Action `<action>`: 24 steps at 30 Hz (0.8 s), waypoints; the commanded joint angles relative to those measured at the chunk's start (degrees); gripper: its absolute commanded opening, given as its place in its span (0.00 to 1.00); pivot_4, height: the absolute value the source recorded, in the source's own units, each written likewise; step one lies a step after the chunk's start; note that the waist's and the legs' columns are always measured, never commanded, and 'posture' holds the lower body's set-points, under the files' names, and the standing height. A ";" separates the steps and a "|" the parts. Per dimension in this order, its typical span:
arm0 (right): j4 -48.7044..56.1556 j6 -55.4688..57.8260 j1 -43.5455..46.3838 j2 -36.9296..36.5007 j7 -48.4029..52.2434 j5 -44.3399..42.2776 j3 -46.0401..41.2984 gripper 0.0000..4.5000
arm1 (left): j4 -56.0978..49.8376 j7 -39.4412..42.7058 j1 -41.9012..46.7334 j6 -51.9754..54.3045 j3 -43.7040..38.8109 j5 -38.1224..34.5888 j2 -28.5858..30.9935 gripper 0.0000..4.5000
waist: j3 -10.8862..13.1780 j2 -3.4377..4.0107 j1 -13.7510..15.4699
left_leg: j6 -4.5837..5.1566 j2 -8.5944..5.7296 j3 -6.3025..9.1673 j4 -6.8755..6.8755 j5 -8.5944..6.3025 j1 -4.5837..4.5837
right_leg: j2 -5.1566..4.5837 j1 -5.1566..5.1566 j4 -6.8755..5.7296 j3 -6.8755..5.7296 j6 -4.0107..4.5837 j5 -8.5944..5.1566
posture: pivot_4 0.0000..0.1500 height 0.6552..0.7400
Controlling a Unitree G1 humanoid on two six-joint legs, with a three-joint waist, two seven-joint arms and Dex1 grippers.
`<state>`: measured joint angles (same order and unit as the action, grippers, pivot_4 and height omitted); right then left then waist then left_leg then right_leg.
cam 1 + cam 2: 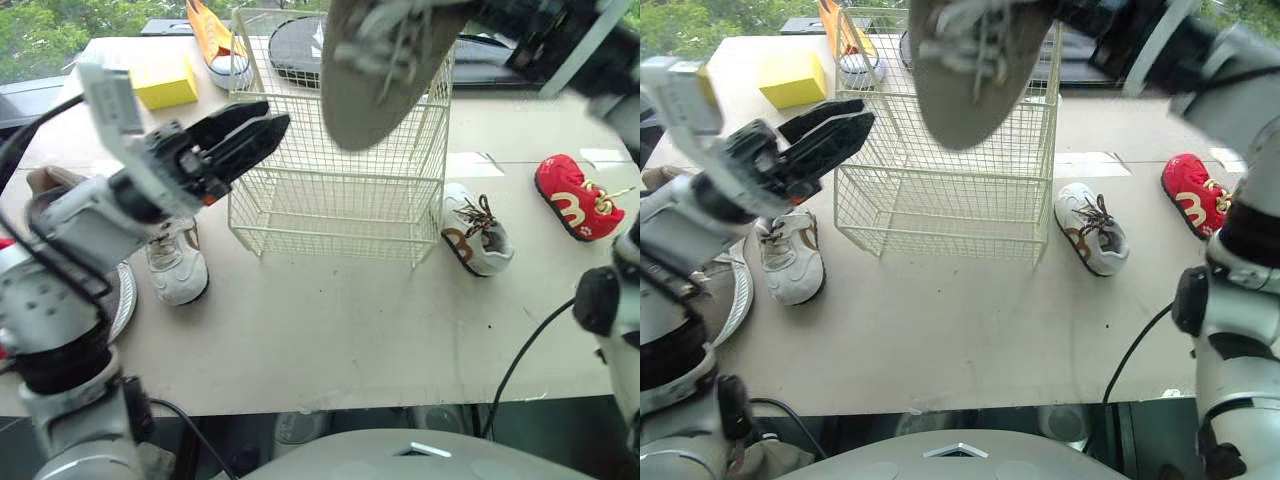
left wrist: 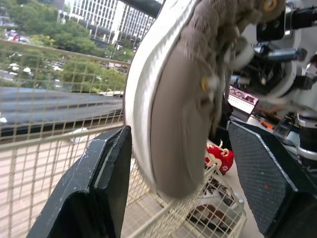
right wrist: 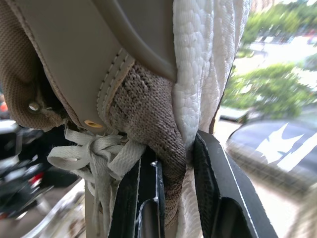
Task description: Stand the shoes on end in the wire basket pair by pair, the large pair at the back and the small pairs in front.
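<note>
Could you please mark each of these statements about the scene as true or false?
1. The right claw is clamped on the large grey shoe. True.
2. The wire basket holds a pair of shoes. False: it is empty, and the grey shoe is held above it.
3. The left claw is open. True.
4. The red shoe lies on the robot's left of the basket. False: it lies on the robot's right of it.
</note>
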<state>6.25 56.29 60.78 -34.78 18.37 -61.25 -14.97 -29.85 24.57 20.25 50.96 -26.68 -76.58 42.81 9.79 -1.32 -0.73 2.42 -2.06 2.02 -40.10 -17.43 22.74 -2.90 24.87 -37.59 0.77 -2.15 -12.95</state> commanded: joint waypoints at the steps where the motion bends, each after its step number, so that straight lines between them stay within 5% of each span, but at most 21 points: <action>1: -3.85 -13.14 5.59 -2.24 7.36 10.33 1.34 0.01 | -9.93 -1.76 -4.39 -2.01 -0.80 -0.97 0.80 0.76 | 0.00 0.00 -0.05 | 0.00 0.00 0.00 0.01 0.00 0.00 | 0.00 0.00 0.04 0.02 0.00 0.00 | 1.00 1.00; 8: -11.24 -25.41 7.20 -3.85 19.03 23.80 7.54 0.01 | -16.52 -4.87 -9.68 -7.89 -0.71 2.32 -0.29 0.76 | 0.00 0.00 -0.12 | -0.01 0.05 -0.05 0.04 0.00 -0.04 | 0.00 0.00 -0.02 0.15 0.01 0.00 | 1.00 1.00; 24: -8.91 -27.73 -9.20 -0.76 25.45 33.14 13.39 0.01 | -14.91 -2.13 -13.83 -14.17 -1.37 7.11 1.70 0.76 | -0.01 -0.01 0.54 | -0.01 0.01 0.02 0.05 -0.01 -0.02 | -0.09 -0.06 0.08 0.05 0.01 0.00 | 1.00 1.00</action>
<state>-2.57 29.80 52.60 -34.77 43.38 -30.30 -1.60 -44.21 21.51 6.44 38.52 -26.51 -69.90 43.63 9.78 -1.32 -0.19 2.41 -2.05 2.03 -40.05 -17.44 22.73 -2.98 24.80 -37.50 0.81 -2.14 -12.95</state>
